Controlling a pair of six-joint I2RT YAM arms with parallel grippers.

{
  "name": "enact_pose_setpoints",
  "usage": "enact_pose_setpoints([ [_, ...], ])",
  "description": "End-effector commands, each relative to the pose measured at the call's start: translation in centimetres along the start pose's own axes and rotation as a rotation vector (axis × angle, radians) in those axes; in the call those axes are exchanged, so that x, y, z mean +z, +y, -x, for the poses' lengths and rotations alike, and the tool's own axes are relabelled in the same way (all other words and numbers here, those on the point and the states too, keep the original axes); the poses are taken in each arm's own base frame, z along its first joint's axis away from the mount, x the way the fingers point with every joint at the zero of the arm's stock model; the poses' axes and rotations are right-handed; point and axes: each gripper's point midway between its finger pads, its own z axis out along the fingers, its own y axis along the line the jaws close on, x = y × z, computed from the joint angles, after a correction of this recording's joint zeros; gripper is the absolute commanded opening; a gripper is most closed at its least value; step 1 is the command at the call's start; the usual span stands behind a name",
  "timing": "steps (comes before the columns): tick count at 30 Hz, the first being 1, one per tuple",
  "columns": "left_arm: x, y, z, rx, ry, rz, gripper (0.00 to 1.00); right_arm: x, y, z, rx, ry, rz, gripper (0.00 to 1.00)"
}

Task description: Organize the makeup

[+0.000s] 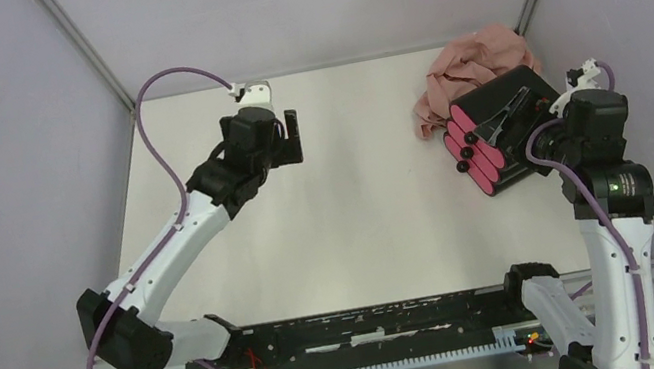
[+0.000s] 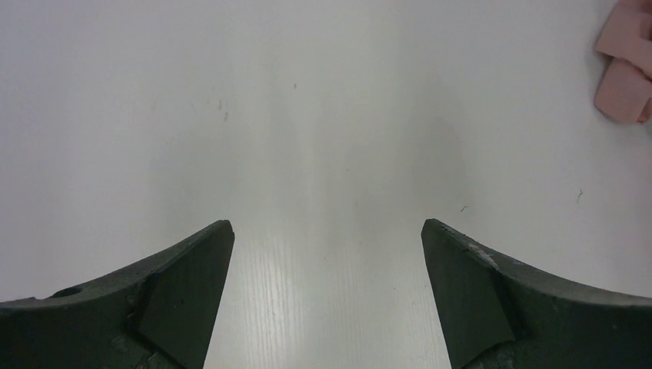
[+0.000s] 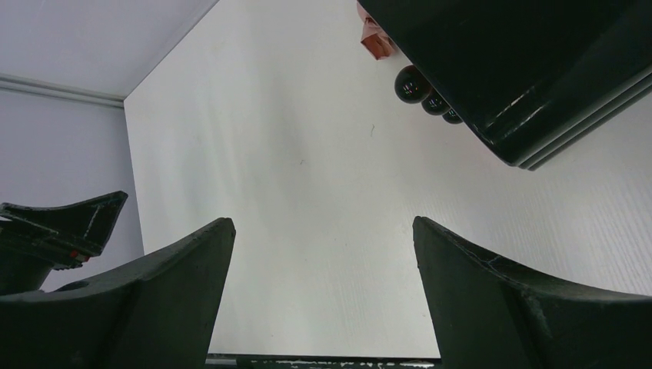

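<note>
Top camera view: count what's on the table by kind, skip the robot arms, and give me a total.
Pinkish cloth: 1
Black drawer box: 1
Loose makeup items: 0 in view
Total: 2

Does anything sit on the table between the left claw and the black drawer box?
Nothing visible does. Only bare table lies between the open, empty left claw and the drawer box.
</note>
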Motion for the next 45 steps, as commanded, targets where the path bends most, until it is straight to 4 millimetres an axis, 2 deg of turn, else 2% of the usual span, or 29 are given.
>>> enact_pose_setpoints([
  [1, -2.3, 1.0, 3.0, -0.005, -0.112, 0.005, 1.0, 0.1, 0.8, 0.6, 0.007, -0.038, 0.042, 0.93],
  [6, -2.7, 1.4, 3.4, -0.049, -0.136, 0.021, 1.0, 0.1, 0.7, 0.5, 0.013, -0.037, 0.04, 0.93],
  [18, -3.7, 2.0, 2.9, -0.05, -0.177, 0.005, 0.99, 0.1, 0.7, 0.4, 0.017, -0.035, 0.042, 0.93],
  [23, -4.3, 1.5, 3.2, -0.06, -0.196, -0.039, 0.99, 0.1, 0.8, 0.4, 0.016, -0.035, 0.044, 0.93],
  [45, -4.1, 0.7, 3.3, -0.07, -0.184, -0.074, 0.98, 0.2, 0.6, 0.2, 0.016, -0.03, 0.043, 0.93],
])
